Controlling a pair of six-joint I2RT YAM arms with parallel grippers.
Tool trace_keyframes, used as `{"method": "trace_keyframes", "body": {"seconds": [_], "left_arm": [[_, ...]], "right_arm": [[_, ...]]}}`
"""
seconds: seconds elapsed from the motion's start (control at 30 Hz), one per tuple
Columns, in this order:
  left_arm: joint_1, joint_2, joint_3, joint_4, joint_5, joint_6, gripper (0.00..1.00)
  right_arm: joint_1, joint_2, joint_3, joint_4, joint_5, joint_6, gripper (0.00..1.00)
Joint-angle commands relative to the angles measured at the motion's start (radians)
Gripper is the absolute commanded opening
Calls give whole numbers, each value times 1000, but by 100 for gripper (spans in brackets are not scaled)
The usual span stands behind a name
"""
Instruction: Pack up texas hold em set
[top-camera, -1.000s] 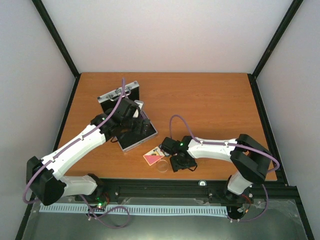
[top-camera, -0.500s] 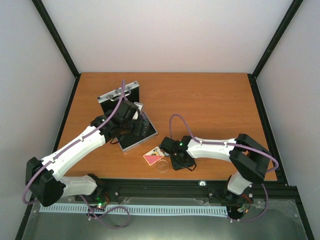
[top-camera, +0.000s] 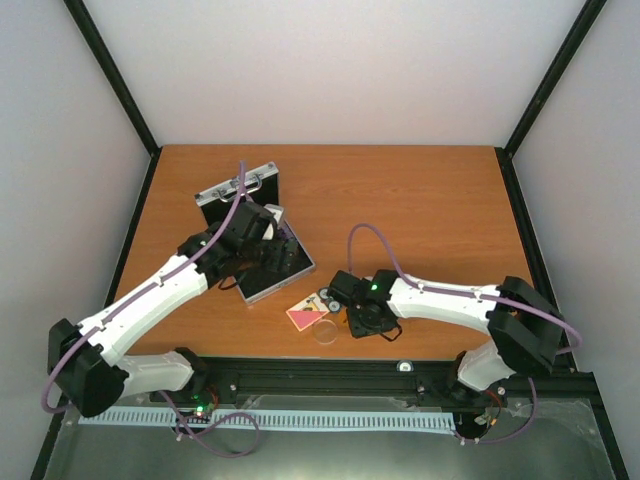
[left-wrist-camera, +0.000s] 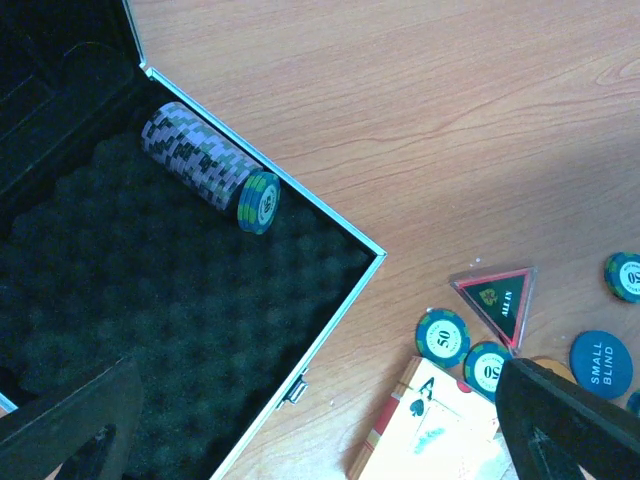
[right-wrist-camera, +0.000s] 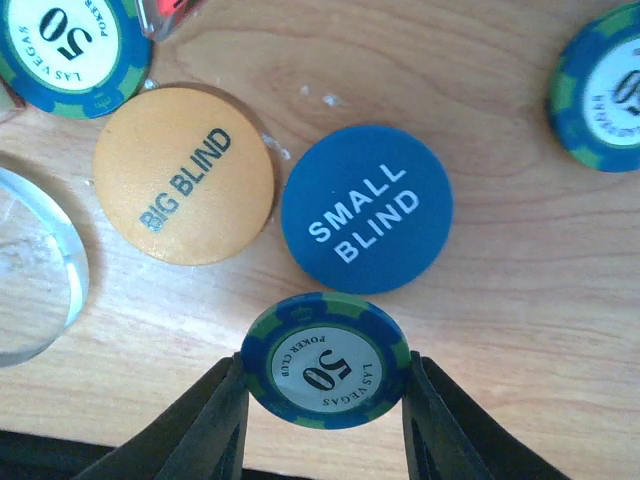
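Open foam (left-wrist-camera: 160, 320) beside chip roll (left-wrist-camera: 200, 162)

I see the wooden table (top-camera: 420, 220) (orange-brown, grain visible), white walls (top-camera: 330, 70) around it and black frame posts (top-camera: 110, 75) in the corners.

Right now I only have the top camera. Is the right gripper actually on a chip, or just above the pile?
Observer: On one. The right wrist view shows the right gripper with its fingers against both edges of a blue-green 50 chip, next to the Small Blind disc.
Operator: Anything packed yet?
Observer: Yes. The left wrist view shows one roll of chips lying on its side on the foam, against the rim of the case.
Operator: And the other arm?
Observer: The left gripper is open and empty above the case.
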Motion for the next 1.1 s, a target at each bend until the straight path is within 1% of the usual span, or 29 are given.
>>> {"method": "trace_keyframes", "body": {"seconds": [0.0, 0.07, 0.17, 0.5, 0.67, 0.83, 1.07], "left_arm": [[-2, -33, -10, 29, -1, -15, 100], [-2, -38, -14, 31, 4, -18, 100], [-1, -47, -20, 30, 15, -21, 100], [-2, -53, -15, 21, 20, -18, 100], [-1, -53, -12, 23, 16, -20, 100], [-2, -56, -23, 20, 11, -25, 100], [-2, -65, -39, 16, 1, -31, 100]], "right_arm": [[7, -57, 21, -75, 71, 32, 39], [3, -56, 24, -92, 114, 34, 41], [-39, -42, 27, -93, 140, 7, 42], [-258, -12, 70, -18, 113, -160, 41], [-288, 24, 80, -7, 115, -196, 41], [-311, 43, 50, 26, 83, -212, 41], [-341, 51, 28, 46, 79, -232, 42]]}}
